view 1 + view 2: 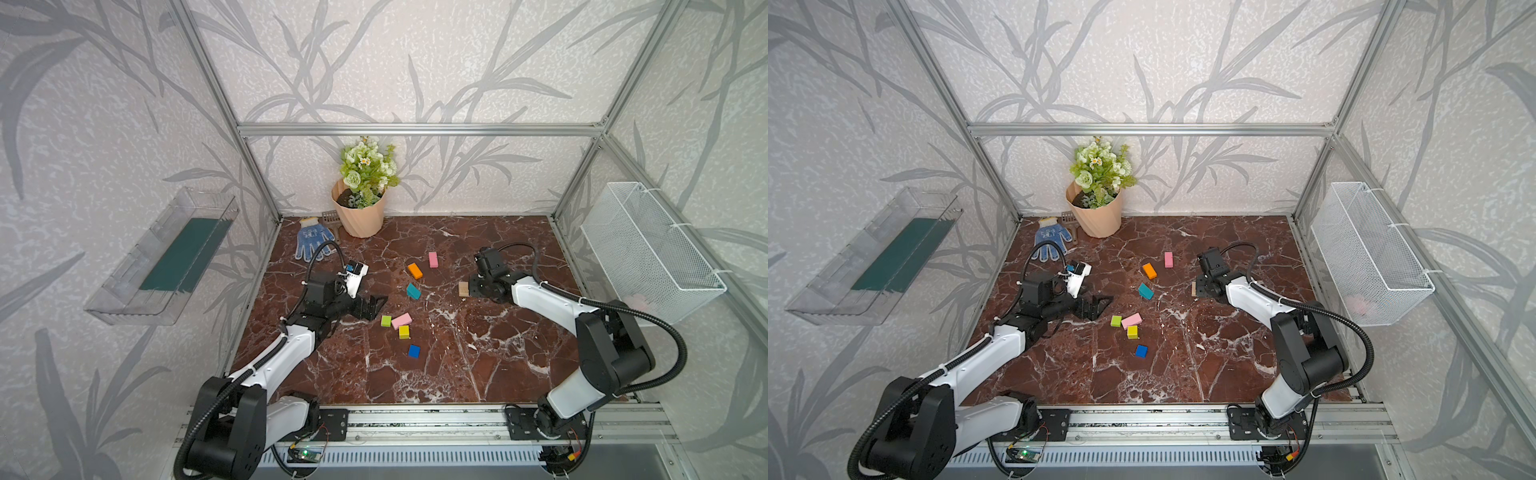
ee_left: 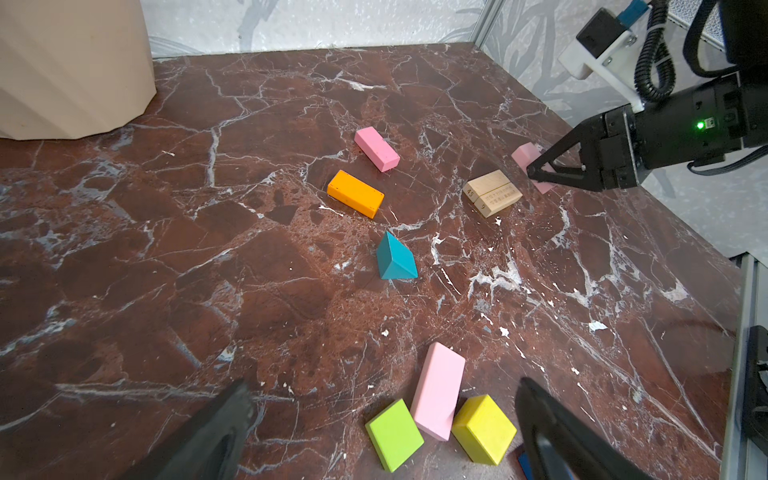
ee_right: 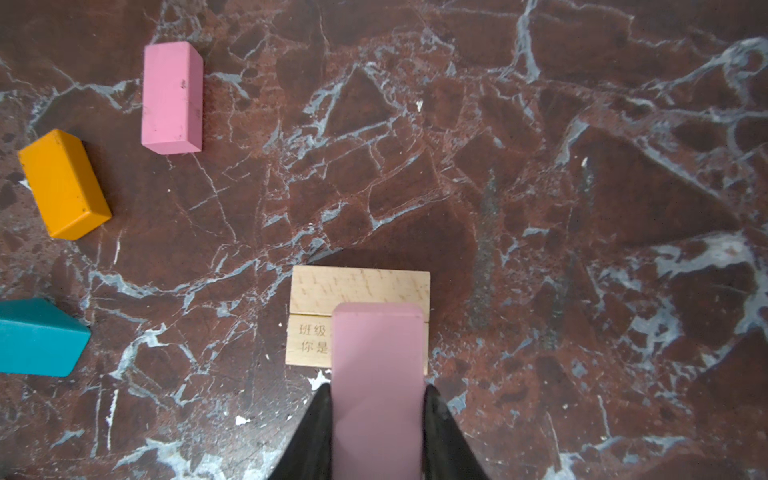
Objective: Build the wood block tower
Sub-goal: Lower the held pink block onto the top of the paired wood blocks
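Right gripper (image 3: 378, 399) was clamped on a pink block (image 3: 376, 365). Its fingers (image 3: 438, 436) pressed the two long sides and the block stuck out forward past the tips. In the right wrist view the held block overlapped the two plain-wood bars (image 3: 357, 286). These lay side by side, touching, flat on the table (image 1: 478, 353); one bar carried printed characters. It could not be told whether the pink block rested on the bars or hung just above them. In both top views only one end of the wood showed past the right wrist, right of centre.

Left gripper (image 2: 382, 384) was released, jaws spread wide with nothing between them. It was raised well above the table on the left and pointed at a small cluster: lime cube (image 2: 394, 434), pale pink bar (image 2: 438, 390) and yellow cube (image 2: 484, 428). The bar lay between the two cubes, touching or nearly so. Blue cube (image 1: 414, 351) sat alone, a little nearer the front edge.

Between the cluster and the back wall lay the teal wedge (image 1: 413, 291), orange bar (image 1: 414, 270) and pink bar (image 1: 433, 259). Each lay flat on the table, near one another but apart.

Peach flower pot (image 1: 359, 216) and blue glove (image 1: 311, 243) stood at the back left.
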